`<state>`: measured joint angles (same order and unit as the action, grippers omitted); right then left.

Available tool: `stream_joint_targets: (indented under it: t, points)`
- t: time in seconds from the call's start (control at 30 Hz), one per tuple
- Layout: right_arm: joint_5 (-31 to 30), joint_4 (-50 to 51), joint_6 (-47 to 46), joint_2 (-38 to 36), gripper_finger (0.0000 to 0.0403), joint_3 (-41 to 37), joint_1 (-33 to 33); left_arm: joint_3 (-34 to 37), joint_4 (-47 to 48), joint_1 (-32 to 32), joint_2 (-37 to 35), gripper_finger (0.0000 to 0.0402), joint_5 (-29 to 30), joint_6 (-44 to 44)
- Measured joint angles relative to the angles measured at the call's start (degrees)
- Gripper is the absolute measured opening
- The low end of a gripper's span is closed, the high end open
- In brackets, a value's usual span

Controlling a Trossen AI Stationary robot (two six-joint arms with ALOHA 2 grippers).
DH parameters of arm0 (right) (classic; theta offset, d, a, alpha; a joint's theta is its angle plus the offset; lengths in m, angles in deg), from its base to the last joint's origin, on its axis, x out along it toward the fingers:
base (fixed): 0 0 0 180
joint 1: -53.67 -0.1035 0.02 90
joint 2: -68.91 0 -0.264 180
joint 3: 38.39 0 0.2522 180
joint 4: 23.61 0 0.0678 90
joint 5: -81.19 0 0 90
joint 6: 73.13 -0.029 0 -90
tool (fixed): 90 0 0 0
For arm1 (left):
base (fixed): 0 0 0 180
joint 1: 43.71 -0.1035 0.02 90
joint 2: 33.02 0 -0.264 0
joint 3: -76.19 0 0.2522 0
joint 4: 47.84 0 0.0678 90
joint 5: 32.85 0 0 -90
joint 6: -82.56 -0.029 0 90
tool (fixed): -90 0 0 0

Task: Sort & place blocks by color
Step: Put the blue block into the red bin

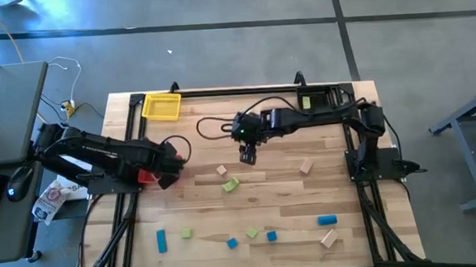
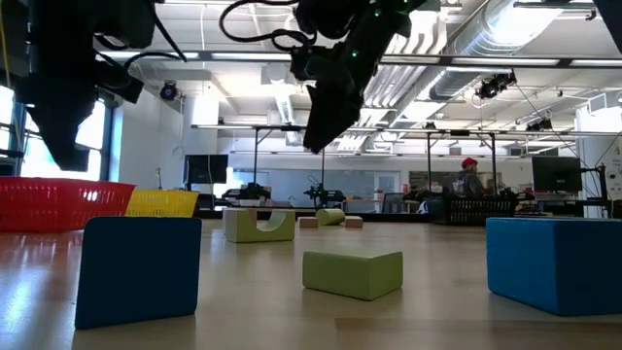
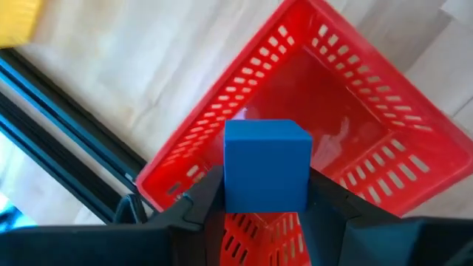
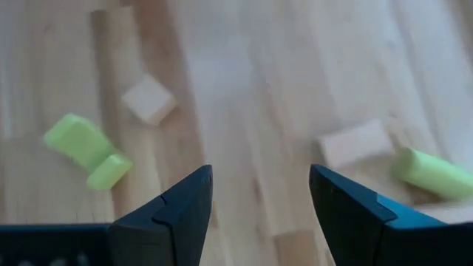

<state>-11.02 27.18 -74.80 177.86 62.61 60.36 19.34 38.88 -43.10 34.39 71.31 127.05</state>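
Observation:
My left gripper [image 1: 167, 164] hangs at the table's left side over the red bin [image 3: 369, 55], shut on a blue cube [image 3: 266, 159]. Over the table's middle, my right gripper [image 1: 248, 155] is open and empty, pointing down at a slant. Below and beyond its fingers lie a tan cube [image 4: 149, 98], green blocks [image 4: 85, 148], a tan block [image 4: 355, 144] and a green piece [image 4: 432, 174]. More blue, green and tan blocks rest flat along the near edge, among them a blue bar [image 1: 161, 241] and a blue block [image 1: 327, 220]. My left gripper pinches the blue cube between its two fingers, one on each of two opposite side faces [image 3: 230, 188]. The fingers point down from above. The cube is lifted clear, level, above the red bin's near corner.
A yellow bin [image 1: 161, 106] stands at the far left corner and a dark bin [image 1: 319, 98] at the far right. A black frame [image 1: 219, 92] runs along the table's edges. Cables [image 1: 209, 127] lie near the far middle. Bare wood lies between the middle blocks and the near row.

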Motion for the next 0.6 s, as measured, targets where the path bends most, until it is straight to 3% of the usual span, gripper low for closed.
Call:
stream_joint_targets:
  t: [0.37, 0.6]
  points:
    - [7.37, -8.26, 14.06, 2.77, 0.0213, 0.0, -2.06, 0.02, -5.27, -6.8, 0.39, 0.0115, -12.22, -7.22]
    - [14.2, -11.72, 25.81, 3.83, 0.0213, 0.0, -2.37, 0.06, -5.2, -10.52, 0.96, 0.0115, -12.73, -10.66]
